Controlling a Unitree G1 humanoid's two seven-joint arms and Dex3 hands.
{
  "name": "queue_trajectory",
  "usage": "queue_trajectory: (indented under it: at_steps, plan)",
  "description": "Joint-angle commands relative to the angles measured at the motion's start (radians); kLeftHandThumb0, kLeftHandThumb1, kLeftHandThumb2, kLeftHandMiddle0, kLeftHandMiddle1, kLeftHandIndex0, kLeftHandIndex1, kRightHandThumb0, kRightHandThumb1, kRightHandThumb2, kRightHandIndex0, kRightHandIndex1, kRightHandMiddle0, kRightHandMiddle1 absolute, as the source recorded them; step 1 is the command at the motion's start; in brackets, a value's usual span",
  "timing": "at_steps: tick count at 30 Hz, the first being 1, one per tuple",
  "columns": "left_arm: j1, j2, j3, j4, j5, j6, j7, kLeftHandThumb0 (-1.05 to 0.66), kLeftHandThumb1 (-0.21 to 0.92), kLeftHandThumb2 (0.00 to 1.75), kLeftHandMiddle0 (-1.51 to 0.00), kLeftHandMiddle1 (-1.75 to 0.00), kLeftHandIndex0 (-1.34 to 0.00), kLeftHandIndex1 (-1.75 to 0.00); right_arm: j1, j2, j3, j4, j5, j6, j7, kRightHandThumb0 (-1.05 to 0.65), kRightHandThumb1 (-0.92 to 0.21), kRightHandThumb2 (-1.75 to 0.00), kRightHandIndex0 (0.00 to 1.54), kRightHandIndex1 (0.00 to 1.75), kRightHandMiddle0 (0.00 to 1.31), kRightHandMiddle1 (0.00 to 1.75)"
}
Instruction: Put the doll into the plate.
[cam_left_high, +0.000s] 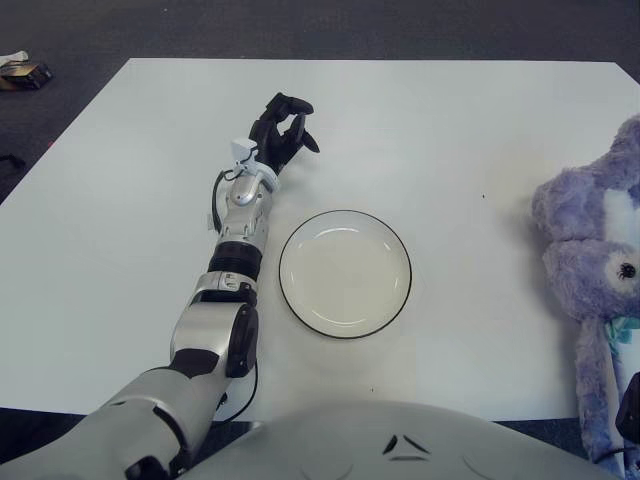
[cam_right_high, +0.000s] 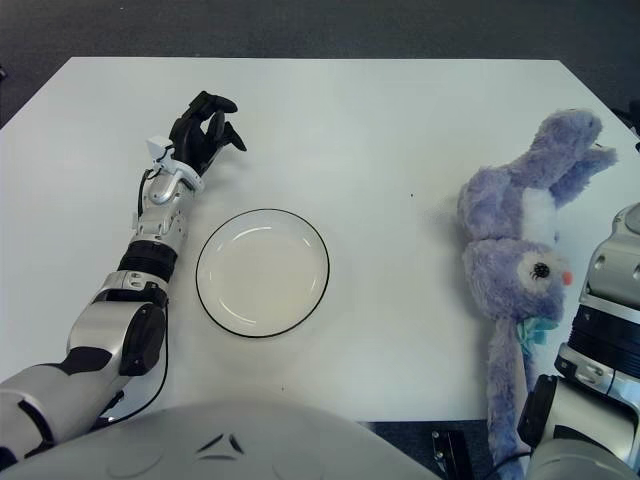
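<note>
Plate (cam_right_high: 262, 272), white with a thin dark rim, lies flat and empty on the white table (cam_right_high: 400, 120), toward the near edge; all positions below are given relative to it. Doll (cam_right_high: 530, 255), a purple plush animal, lies on the table well to the right of the plate, apart from it, with one limb raised toward the far right and its lower body trailing over the near table edge. Left hand (cam_left_high: 280, 135) shows beyond the plate and to its left, at the end of an arm stretched along the plate's left side; its dark fingers are loosely curled and hold nothing. Right arm (cam_right_high: 600, 340) appears at the far right, beside the doll; its hand is out of view.
</note>
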Motion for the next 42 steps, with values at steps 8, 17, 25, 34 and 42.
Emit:
queue_trajectory:
  at_steps: [8,17,25,34,42]
  plan:
    - [-0.010,0.014,-0.009,-0.005,0.026,-0.026,0.015,-0.35,0.92,0.38,-0.83,-1.67,-0.34,-1.60,0.027,0.008,-0.043,0.121,0.070,-0.044,-0.017,-0.36,-0.92,-0.28,0.80,1.45,0.45,1.48]
    - [-0.011,0.015,-0.011,-0.004,0.035,-0.029,0.024,-0.35,0.92,0.39,-0.83,-1.68,-0.34,-1.61,0.027,-0.014,-0.038,0.181,0.099,-0.024,0.002,-0.36,-0.92,-0.28,0.81,1.41,0.45,1.48]
    - [-0.011,0.017,-0.017,-0.001,0.054,-0.035,0.044,-0.35,0.92,0.40,-0.84,-1.69,-0.33,-1.62,0.018,-0.026,-0.028,0.218,0.123,0.006,0.029,-0.36,-0.92,-0.27,0.81,1.34,0.46,1.47]
    - [-0.015,0.023,-0.022,0.004,0.069,-0.042,0.058,-0.35,0.92,0.41,-0.84,-1.69,-0.32,-1.63,-0.017,0.008,0.002,0.235,0.176,0.071,0.084,-0.36,-0.92,-0.26,0.81,1.33,0.47,1.46]
    - [-0.015,0.022,-0.022,0.003,0.072,-0.042,0.061,-0.35,0.92,0.41,-0.85,-1.69,-0.32,-1.63,-0.020,0.004,0.014,0.229,0.200,0.095,0.084,-0.36,-0.92,-0.26,0.81,1.33,0.47,1.46]
